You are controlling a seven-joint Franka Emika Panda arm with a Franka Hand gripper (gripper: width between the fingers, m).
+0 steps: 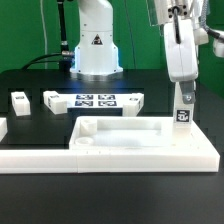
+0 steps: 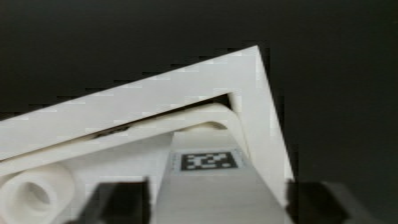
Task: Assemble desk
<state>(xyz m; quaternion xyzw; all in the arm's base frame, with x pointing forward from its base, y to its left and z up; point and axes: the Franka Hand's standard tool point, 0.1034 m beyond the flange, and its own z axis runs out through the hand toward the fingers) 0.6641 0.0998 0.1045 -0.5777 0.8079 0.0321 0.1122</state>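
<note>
The white tabletop (image 1: 140, 137) lies flat near the table's front, its raised rims up. A short white leg (image 1: 182, 114) with a black-and-white tag stands upright at the slab's corner on the exterior view's right. My gripper (image 1: 182, 94) hangs straight down over that leg. Its fingers straddle the leg's top. In the wrist view the tagged leg (image 2: 214, 160) sits between the two dark fingers (image 2: 121, 205), which touch its sides. The gripper (image 2: 222, 208) is closed on the leg. The tabletop's corner (image 2: 125, 110) runs under the leg, and a round socket (image 2: 32, 192) shows beside it.
Two loose white legs (image 1: 20, 100) (image 1: 52, 98) lie at the exterior view's left. The marker board (image 1: 100, 100) lies behind the slab. A low white rail (image 1: 40, 155) runs along the front. The robot's base (image 1: 97, 45) stands at the back.
</note>
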